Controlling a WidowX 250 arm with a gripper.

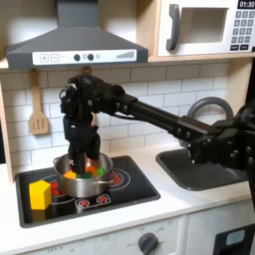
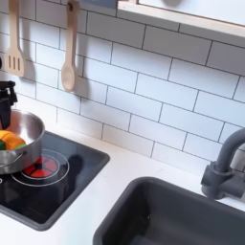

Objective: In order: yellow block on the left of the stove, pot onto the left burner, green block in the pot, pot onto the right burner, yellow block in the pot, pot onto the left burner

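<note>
Reaching into the pot point(image 1: 82, 171), the gripper point(image 1: 82, 159) hides whether it grips.

The microwave point(image 1: 204, 27) at the first exterior view's top right corner carries a small display point(image 1: 246, 4) with pale digits that seem to start "01:3"; the keypad point(image 1: 242, 30) below is too blurred to read.

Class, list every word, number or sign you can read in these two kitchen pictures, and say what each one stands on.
"01:30" or similar: pale digits on the microwave display at the first exterior view's top right; last digits cut off and blurred.
Microwave keypad: markings too small to read.
Stove front edge: small red knob marks, no readable text.
Second exterior view: no text.
</note>
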